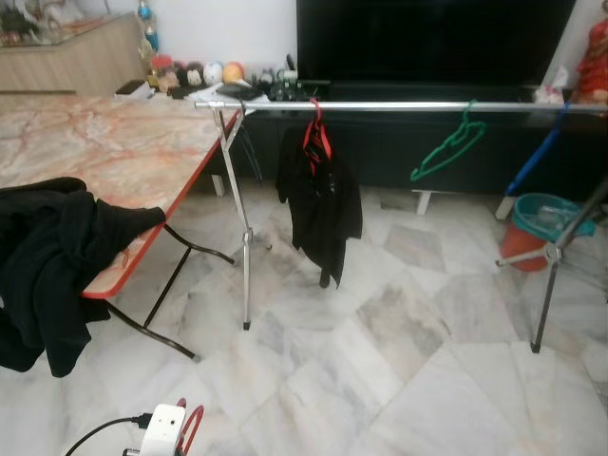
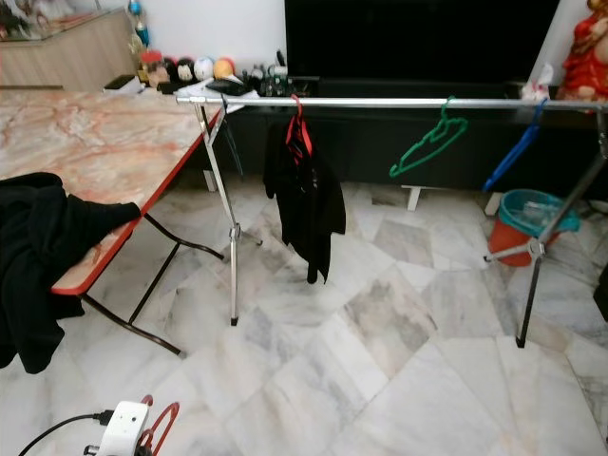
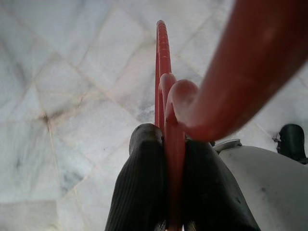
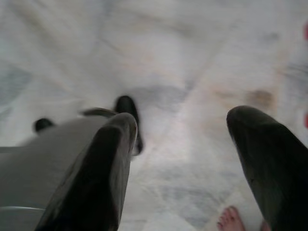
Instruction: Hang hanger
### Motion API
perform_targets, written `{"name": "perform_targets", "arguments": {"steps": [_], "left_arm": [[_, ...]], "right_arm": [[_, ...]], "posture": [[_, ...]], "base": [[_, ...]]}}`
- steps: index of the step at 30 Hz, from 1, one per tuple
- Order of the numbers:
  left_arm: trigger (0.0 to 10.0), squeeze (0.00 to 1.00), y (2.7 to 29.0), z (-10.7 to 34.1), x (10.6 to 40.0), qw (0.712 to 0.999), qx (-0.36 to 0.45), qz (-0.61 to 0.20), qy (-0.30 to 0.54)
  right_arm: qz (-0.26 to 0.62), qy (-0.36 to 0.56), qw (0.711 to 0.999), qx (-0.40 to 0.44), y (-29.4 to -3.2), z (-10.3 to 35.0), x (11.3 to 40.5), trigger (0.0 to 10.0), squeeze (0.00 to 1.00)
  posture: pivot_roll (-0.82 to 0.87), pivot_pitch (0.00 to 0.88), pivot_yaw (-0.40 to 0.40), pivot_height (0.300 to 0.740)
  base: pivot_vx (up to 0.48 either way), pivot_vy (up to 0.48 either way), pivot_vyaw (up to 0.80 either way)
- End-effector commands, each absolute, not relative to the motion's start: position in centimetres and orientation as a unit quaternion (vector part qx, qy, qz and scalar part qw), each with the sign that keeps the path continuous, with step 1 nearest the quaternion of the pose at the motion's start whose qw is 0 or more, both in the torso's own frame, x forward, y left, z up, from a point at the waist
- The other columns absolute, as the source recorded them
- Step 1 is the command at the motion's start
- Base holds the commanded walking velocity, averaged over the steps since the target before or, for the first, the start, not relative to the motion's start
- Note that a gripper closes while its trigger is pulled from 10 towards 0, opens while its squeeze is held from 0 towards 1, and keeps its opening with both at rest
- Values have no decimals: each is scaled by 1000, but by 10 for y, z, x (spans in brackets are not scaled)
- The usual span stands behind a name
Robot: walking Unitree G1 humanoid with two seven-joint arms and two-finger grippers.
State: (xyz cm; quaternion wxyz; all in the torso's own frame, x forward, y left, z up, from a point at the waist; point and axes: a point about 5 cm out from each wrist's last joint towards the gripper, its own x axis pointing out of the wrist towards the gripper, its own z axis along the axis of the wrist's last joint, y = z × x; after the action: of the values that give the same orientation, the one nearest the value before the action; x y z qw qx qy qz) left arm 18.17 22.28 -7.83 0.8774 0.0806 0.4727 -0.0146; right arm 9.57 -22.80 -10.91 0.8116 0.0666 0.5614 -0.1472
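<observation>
The left gripper is pinching a red hanger tight between its two fingers, low over the marble floor, and that hanger is peeking up at the bottom edge of the head view beside the robot's white body. The right gripper is hanging with its fingers spread wide and nothing between them, pointing down at the floor, where a person's bare toes are showing at the frame edge. Ahead, a silver rail is running across the room on thin legs. A black garment is hanging from it on another red hanger, a green hanger is dangling tilted further along, and a blue hanger is slanting down near the far end. An orange bucket is sitting on the floor behind the right leg. To the left, a marble-topped table is carrying a heap of black clothes that is spilling over its near edge.
</observation>
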Motion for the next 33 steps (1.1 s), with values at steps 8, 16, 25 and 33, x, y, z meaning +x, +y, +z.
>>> {"name": "perform_targets", "arguments": {"steps": [8,16,25,33], "left_arm": [[10000,0,225,-79,179,874,89,-18,477],[10000,0,224,-79,179,873,92,-23,478],[10000,0,222,-80,179,873,93,-26,478],[10000,0,221,-80,180,874,92,-25,477]], "right_arm": [[-133,548,823,71,-208,-109,110,10000,0],[-138,550,822,64,-224,-108,104,10000,0],[-144,546,823,59,-234,-105,105,10000,0],[-129,546,826,50,-233,-105,108,10000,0]], "posture": [[33,0,29,740],[34,0,30,740],[34,0,32,740],[35,0,31,740]], "base": [[344,0,-125],[344,0,-692],[345,0,-340],[345,0,0]]}}
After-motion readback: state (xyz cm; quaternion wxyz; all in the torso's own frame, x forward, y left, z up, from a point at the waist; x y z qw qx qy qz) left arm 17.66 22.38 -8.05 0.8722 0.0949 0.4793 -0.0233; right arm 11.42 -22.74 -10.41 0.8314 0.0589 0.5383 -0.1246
